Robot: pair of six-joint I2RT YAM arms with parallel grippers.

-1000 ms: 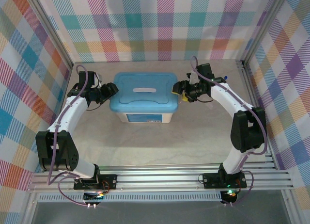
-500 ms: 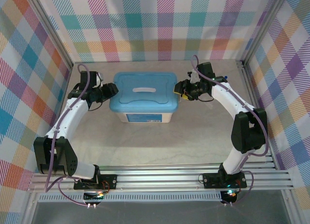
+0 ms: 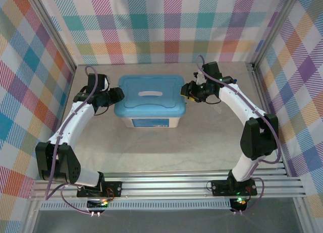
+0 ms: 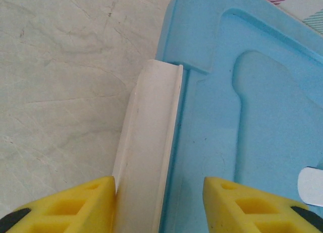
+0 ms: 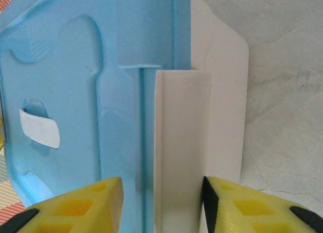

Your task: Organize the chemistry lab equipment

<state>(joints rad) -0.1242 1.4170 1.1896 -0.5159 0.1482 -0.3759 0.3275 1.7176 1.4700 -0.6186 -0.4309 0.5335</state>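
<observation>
Top external view had the table (image 3: 151, 152) with one big thing on it, the translucent white tub (image 3: 127, 123), sitting mid-table toward the back with the blue lid (image 3: 166, 99) on top. The left arm (image 3: 75, 117) reached in to the tub's left end and the right arm (image 3: 242, 104) to its right end. The left gripper (image 3: 117, 95) sat at the lid's left edge and the right gripper (image 3: 185, 91) at its right edge. On the left wrist view, the yellow fingers (image 4: 86, 202) straddled the white left latch (image 4: 149, 142). The outer pad touched the latch's side and the inner one hung over the lid, with a gap to the latch. The right wrist view mirrored that: the right latch (image 5: 181, 142) lay between the pads (image 5: 237, 202), the outer one touching and the inner one apart. So both sets of jaws were part open around a latch, with neither clamped. The chemistry lab equipment was presumably inside the tub under the lid, hidden, so this could not be confirmed. The step looked like working both end latches together, but whether they were snapping shut or being released could not be told. The next move would call for squeezing each latch squarely and pivoting both evenly so the tub doesn't skid or tip.
</observation>
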